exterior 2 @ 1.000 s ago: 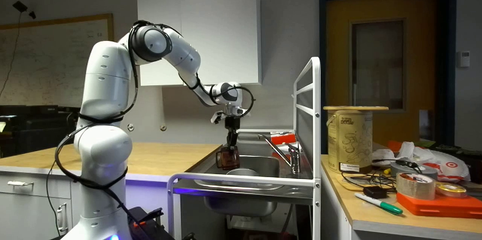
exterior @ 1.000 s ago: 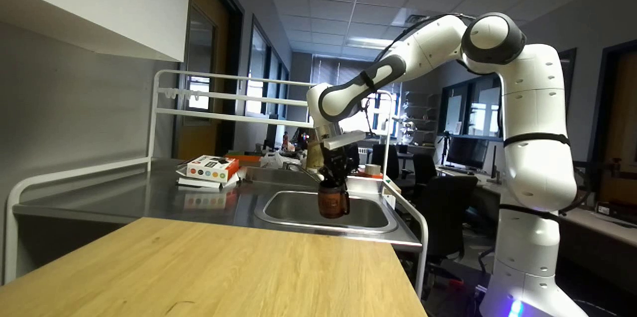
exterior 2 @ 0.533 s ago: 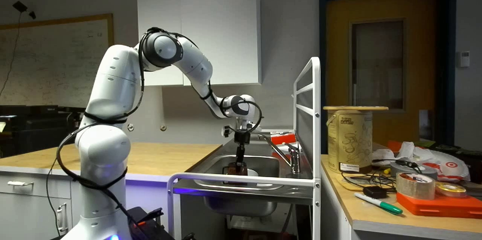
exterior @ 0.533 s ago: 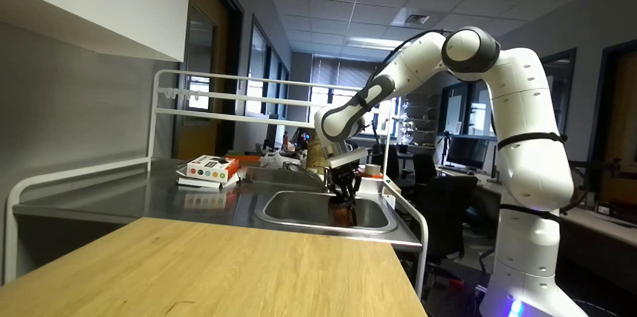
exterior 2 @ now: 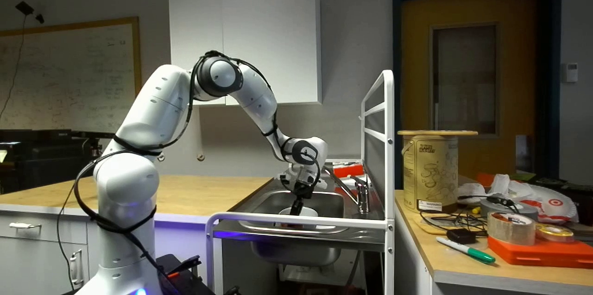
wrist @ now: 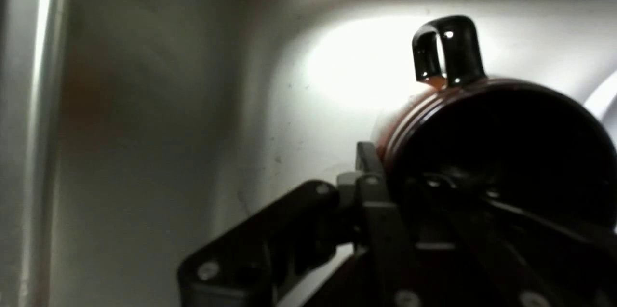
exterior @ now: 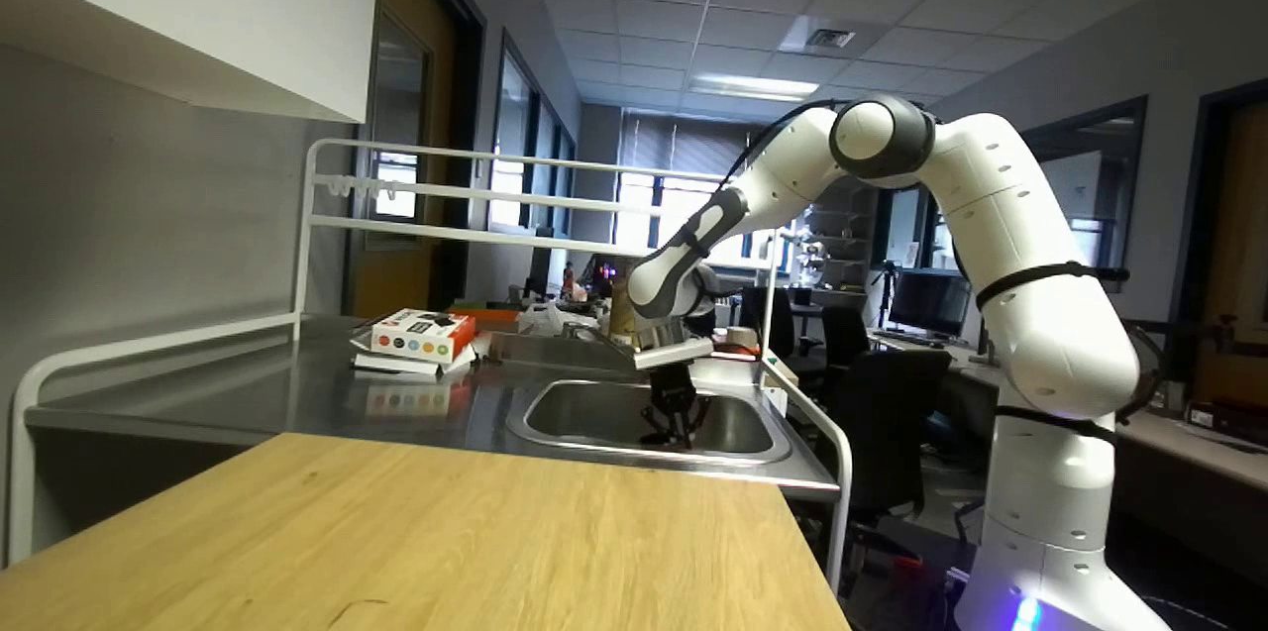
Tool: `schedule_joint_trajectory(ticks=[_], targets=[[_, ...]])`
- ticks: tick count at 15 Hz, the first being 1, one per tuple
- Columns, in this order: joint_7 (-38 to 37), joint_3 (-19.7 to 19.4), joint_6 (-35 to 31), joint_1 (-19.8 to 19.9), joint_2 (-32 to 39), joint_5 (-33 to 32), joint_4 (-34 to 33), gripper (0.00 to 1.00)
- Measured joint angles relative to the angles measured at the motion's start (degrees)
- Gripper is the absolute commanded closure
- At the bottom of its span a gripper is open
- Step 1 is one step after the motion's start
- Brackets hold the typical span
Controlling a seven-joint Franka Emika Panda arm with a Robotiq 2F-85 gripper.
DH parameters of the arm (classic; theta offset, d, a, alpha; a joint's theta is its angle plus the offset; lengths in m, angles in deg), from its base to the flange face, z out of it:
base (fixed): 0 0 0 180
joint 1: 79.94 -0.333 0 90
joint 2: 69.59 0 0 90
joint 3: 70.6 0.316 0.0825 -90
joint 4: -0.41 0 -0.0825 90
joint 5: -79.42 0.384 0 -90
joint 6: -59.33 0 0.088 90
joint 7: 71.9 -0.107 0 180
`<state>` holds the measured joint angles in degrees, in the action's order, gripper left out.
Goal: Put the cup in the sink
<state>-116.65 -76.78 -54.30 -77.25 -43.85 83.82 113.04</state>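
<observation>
The cup (wrist: pixel 511 128), dark reddish-brown with a black handle (wrist: pixel 462 51), is inside the sink in the wrist view, its dark opening facing the camera. The steel sink shows in both exterior views, with its basin wall (exterior: pixel 580 413) and basin (exterior 2: pixel 326 200). My gripper (wrist: pixel 399 172) reaches down into the basin, also in an exterior view (exterior: pixel 680 439). One finger (wrist: pixel 370 157) lies against the cup's outer wall; the other, very dark, is inside the cup. The wall is between them. The cup's base is hidden, and the exterior views mostly hide the cup.
A white dish (exterior 2: pixel 306 212) lies in the sink near the cup. A faucet (exterior 2: pixel 363 193) stands beside the basin. A white rail (exterior 2: pixel 259 217) runs along the sink's side. A wooden tabletop (exterior: pixel 446 532) borders the sink; a box (exterior: pixel 421 334) sits on the steel counter.
My gripper has gone down into the sink with the cup, and the wrist has tilted. The cup, plainly visible above the basin before, is now mostly hidden in both exterior views.
</observation>
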Motion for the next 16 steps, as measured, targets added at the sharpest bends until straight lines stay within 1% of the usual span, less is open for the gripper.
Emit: schedule_joint_trajectory(ticks=[1,3,8,10,11,16], targets=[[-0.2,-0.3,0.8,0.1,0.3,1.0,-0.7,0.64],[-0.9,-0.8,1.4,0.1,0.7,2.4,-1.3,0.52],[-2.0,-1.0,1.6,-0.4,0.9,2.9,-2.8,0.13],[-2.6,-1.0,1.7,-1.2,0.9,2.8,-3.4,0.01],[-2.9,-1.0,1.9,-1.6,0.9,2.7,-3.7,0.00],[-3.5,-1.0,3.2,-2.9,0.6,0.9,-4.2,0.00]])
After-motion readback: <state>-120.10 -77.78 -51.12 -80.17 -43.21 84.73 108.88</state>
